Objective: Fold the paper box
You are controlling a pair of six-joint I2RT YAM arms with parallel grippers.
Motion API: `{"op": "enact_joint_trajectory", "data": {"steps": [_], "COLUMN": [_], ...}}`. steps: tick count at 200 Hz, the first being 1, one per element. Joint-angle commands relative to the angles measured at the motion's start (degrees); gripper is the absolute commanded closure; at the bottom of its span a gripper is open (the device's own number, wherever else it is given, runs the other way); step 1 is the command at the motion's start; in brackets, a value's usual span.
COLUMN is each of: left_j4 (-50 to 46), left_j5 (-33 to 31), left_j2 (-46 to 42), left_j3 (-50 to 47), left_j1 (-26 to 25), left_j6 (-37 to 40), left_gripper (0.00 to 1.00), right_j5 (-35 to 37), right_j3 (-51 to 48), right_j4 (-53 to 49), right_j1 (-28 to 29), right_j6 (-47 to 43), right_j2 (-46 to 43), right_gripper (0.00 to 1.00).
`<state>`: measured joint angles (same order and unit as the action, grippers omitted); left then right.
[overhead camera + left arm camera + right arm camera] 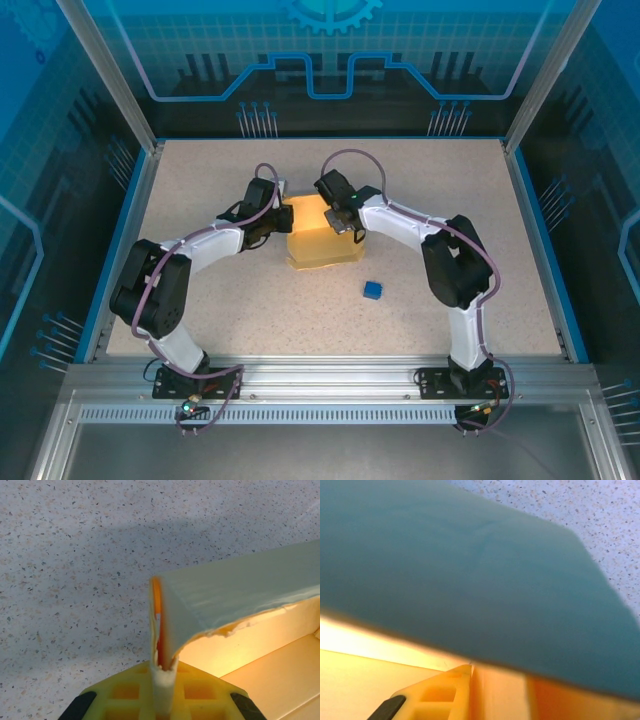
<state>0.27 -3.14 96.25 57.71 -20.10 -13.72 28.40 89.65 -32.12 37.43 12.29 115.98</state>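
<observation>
Top external view: paper box point(322, 245) near the middle of the speckled table point(200, 170), pale yellow, partly raised into walls. At its left edge, left gripper point(274, 218); at its rear right part, right gripper point(347, 222), touching or just above the cardboard, cannot tell which. Small blue cube point(373, 290) apart from the box, toward the near right.

Left wrist view: left gripper point(163, 685) clamped on 1 upright wall of the paper box point(240, 590), thin edge pinched between the 2 yellow fingers point(120, 695), almost no gap left. Table point(75, 555) to the left and beyond.

Right wrist view: a panel of the paper box point(470, 565) close to the lens, blurred, dark and bluish in shadow. Below it, 1 yellow finger point(440, 695) lying against a glowing orange-yellow wall of the box. Width of the right gripper's opening, and any hold on the box: cannot tell. Patch of table point(600, 515) at the upper right.
</observation>
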Motion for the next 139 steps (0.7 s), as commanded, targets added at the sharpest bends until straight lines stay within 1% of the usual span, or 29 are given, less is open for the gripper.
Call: {"op": "enact_joint_trajectory", "data": {"steps": [1, 25, 64, 95, 139], "left_j4": [-0.2, 0.0, 0.2, 0.0, -0.1], "left_j5": [-0.7, -0.6, -0.3, -0.7, -0.7], "left_j2": [-1.8, -1.6, -1.3, -1.6, -1.9], "left_j3": [0.6, 0.6, 0.7, 0.5, 0.4], "left_j1": [0.4, 0.5, 0.4, 0.4, 0.4], "left_j6": [-0.3, -0.4, -0.4, -0.3, -0.2], "left_gripper": [0.96, 0.96, 0.96, 0.96, 0.96], "right_j5": [8.7, 11.4, 12.7, 8.0, 0.4], "right_j3": [0.3, 0.5, 0.9, 0.2, 0.1], "right_j4": [-6.3, -7.6, -9.0, -7.2, -5.1], "right_j1": [-0.4, -0.4, -0.4, -0.4, -0.5], "right_j6": [-3.0, -3.1, -2.7, -2.4, -1.6], "right_j2": [2.5, 3.3, 4.6, 2.6, -2.1], "right_gripper": [0.83, 0.83, 0.84, 0.81, 0.72]}}
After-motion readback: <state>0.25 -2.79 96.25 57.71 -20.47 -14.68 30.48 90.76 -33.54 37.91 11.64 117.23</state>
